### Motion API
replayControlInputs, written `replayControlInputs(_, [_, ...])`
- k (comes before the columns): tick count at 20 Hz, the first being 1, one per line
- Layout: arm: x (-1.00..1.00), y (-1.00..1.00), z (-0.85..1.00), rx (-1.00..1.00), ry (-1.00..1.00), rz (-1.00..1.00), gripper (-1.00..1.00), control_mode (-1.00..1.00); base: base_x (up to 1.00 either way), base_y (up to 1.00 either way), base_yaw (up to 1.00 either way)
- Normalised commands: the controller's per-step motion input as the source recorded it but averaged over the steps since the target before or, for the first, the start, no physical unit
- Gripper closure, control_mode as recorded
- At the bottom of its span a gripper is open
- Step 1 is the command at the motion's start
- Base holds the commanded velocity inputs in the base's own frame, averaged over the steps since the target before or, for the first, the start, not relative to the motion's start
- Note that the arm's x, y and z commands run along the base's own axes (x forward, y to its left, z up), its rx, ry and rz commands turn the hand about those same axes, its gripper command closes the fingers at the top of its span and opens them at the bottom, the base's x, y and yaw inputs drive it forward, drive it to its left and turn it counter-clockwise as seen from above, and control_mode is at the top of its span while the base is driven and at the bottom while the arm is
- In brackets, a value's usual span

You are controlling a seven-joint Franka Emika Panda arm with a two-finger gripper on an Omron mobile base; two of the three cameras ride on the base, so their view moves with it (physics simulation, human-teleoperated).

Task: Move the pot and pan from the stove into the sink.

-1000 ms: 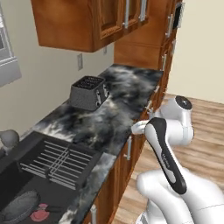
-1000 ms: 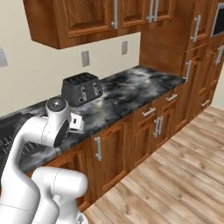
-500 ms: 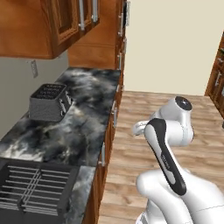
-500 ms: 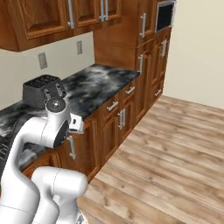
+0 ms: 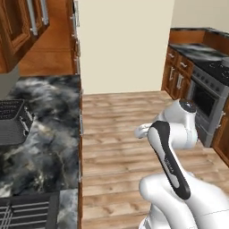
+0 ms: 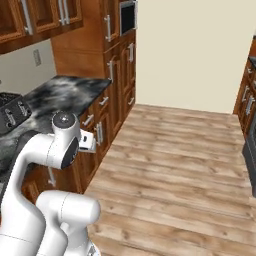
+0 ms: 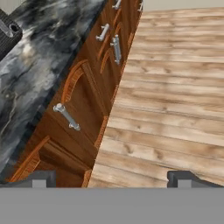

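**Q:** What lies nearest the robot as its base swings round?

**A:** The gripper [image 7: 111,177] hangs empty over the wooden floor [image 7: 175,96], its two dark tips wide apart at the bottom of the hand view, nothing between them. Just left of it run the wooden cabinet fronts [image 7: 83,109] under the black-grey marble counter [image 7: 39,61].

**Q:** What has changed from half a second ago?

**A:** The whole picture has shifted, so the base has turned, not the things. The toaster [image 5: 11,123], which sat mid-left in the left base view, now sits at that view's left edge, and the dish rack [image 5: 27,212] has slid to the bottom left corner. The arm keeps its folded pose.

**Q:** And farther off?

**A:** Open floor stretches to a plain cream wall [image 5: 125,40]. At the far right of the left base view the stove [image 5: 210,85] has come into sight, its steel front and dark cooktop showing. A grey shape at that view's right edge above the cooktop cannot be identified.
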Motion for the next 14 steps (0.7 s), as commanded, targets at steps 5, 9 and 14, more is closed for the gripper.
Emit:
replayControlInputs(5, [0.0, 0.0, 0.0, 0.0, 0.0, 0.0, -1.0, 1.0, 0.08, -0.32, -0.45])
replayControlInputs(9, [0.0, 0.0, 0.0, 0.0, 0.0, 0.0, -1.0, 1.0, 0.06, -0.33, -0.35])
replayControlInputs(14, [0.0, 0.0, 0.0, 0.0, 0.0, 0.0, -1.0, 1.0, 0.0, 0.0, -0.01])
